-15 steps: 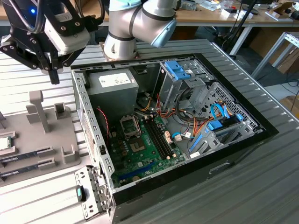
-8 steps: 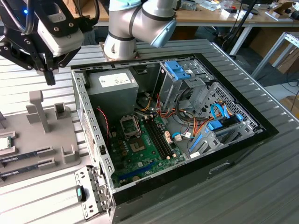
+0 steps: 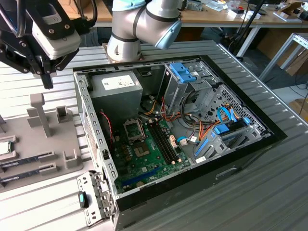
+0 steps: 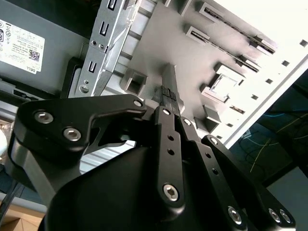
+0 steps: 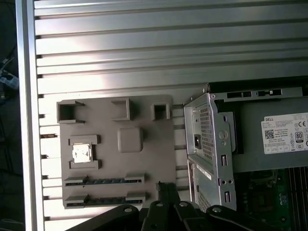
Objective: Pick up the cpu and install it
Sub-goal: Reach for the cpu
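At the far edge of the exterior view's left, the cpu (image 3: 4, 147), a small flat square chip with a silvery top, lies in a raised holder on a pale grey moulded tray (image 3: 29, 139). In both wrist views the cpu (image 5: 82, 153) (image 4: 222, 85) sits flat between two bracket-like walls of the tray (image 5: 149, 154) (image 4: 192, 72). Just beside it on the tray lie two long narrow dark memory sticks (image 3: 26, 160) (image 5: 103, 181), each in its own slot.

Above the tray hangs the black two-fingered gripper (image 3: 47, 84) on its white wrist. Its fingers are pressed together with nothing between them. The closed tip (image 5: 166, 185) (image 4: 168, 74) hovers over the tray's edge nearest the computer, well apart from the cpu and touching nothing.

Further right, a black desktop computer case (image 3: 202, 180) lies open on its side on the ribbed aluminium table (image 3: 260, 192). Inside it are a grey boxy power supply (image 3: 115, 85), a green motherboard (image 3: 144, 154) with a square metal-framed socket (image 3: 134, 131), and bundles of coloured wires. Toward the exterior view's right stand metal drive cages with blue plastic handles (image 3: 185, 72). The silver-grey jointed robot arm (image 3: 139, 21) rises behind the case.
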Available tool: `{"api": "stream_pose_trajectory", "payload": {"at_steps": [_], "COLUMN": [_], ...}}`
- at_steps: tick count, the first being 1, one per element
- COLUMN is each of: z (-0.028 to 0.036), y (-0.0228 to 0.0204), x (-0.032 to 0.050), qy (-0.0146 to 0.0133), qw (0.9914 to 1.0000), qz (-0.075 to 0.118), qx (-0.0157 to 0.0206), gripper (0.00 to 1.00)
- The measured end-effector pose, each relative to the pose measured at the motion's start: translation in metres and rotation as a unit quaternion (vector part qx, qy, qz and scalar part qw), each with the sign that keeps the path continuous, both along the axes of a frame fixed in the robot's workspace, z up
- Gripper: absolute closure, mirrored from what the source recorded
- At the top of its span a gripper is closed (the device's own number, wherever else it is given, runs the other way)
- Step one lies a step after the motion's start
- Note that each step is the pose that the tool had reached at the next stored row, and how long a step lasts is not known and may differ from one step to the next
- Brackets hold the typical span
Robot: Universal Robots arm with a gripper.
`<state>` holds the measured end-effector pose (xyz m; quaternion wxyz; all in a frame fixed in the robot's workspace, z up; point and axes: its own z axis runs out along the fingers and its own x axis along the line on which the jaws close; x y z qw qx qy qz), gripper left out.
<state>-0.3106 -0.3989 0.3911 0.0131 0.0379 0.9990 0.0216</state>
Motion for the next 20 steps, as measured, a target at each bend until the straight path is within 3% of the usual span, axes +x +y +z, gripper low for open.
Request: {"api": "stream_pose_trajectory", "payload": {"at_steps": [14, 17, 20], "z": [-0.0009, -0.0014, -0.0014], "y": [0.0, 0.0, 0.0], "x": [-0.008, -0.0189, -0.0213], "qy": [0.0, 0.0, 0.0], "qw": [1.0, 1.0, 1.0], "qz": [0.0, 0.0, 0.0], "qx": [0.0002, 0.0002, 0.0002], "gripper": [0.89, 0.89, 0.89]}}
